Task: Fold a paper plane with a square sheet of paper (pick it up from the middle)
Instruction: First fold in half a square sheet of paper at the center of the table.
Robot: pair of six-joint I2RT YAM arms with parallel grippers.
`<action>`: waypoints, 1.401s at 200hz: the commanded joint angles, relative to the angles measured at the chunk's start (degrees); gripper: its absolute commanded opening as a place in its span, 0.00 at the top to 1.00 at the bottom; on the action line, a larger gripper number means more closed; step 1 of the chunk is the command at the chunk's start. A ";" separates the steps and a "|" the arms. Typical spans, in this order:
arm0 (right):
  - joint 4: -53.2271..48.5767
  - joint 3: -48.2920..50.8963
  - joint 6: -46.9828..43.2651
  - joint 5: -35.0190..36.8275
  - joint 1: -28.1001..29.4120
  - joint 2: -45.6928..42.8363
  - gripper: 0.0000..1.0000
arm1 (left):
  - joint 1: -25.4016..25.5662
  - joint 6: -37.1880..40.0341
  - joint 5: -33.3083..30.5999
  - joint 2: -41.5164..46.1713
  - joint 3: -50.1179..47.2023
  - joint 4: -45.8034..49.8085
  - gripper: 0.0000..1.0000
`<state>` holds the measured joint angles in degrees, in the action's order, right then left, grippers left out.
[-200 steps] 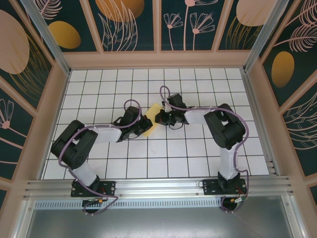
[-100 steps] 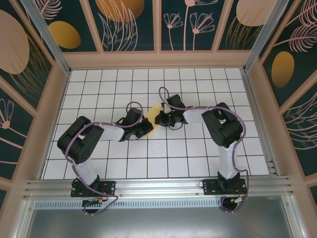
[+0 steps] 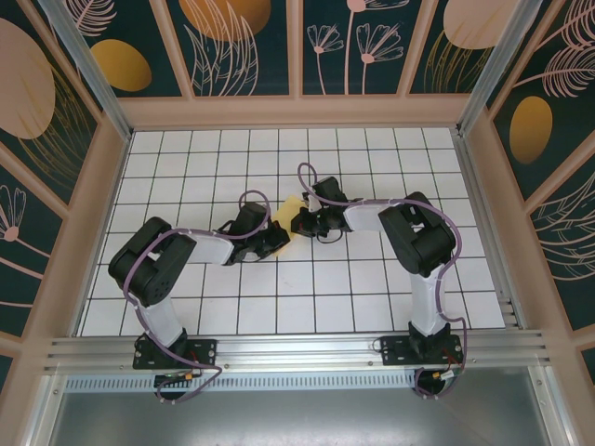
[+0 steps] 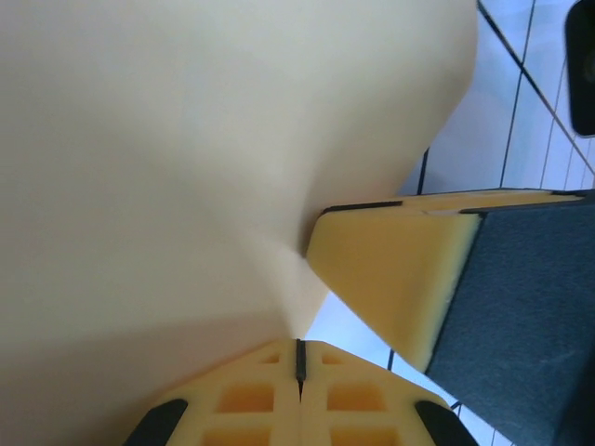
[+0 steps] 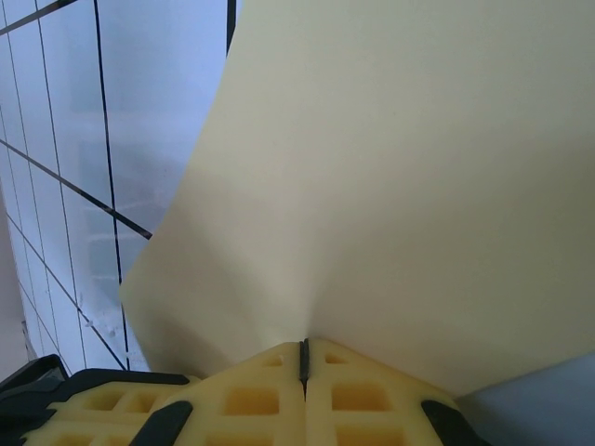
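Left gripper (image 4: pixel 299 358) — jaws pressed together, pinching an edge of the square sheet of paper (image 4: pixel 186 167). The sheet spreads out ahead of the fingertips and puckers toward the pinch. Right gripper (image 5: pixel 303 358) — likewise clamped tight on the same sheet, paper fanning ahead of it and off to one side. From above, the two grippers face each other closely, the pale-yellow sheet caught between them over the white gridded table (image 3: pixel 372 279). One yellow finger (image 4: pixel 390 279) of the right gripper sits just beside the left fingertips, against the paper.
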<state>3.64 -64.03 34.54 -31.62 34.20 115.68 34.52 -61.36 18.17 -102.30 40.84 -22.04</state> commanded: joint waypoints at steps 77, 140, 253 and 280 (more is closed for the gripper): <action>-1.41 -0.97 -5.90 1.16 -2.51 2.46 1.00 | 1.42 -0.41 -1.80 -0.33 -7.13 5.43 1.00; -2.37 -3.54 -7.99 3.32 -10.08 4.58 1.00 | 1.69 -1.58 -2.31 0.52 -9.96 4.60 1.00; -5.03 -3.92 -8.74 -1.74 -9.19 -3.59 1.00 | 1.62 0.51 -3.84 3.56 -6.42 2.70 1.00; -3.66 -2.59 -7.68 -3.07 -6.24 -1.66 1.00 | 1.61 1.65 -4.20 3.77 -4.79 2.53 1.00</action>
<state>-0.60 -68.49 25.89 -32.47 25.45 113.86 35.77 -61.89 15.57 -99.00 34.92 -25.36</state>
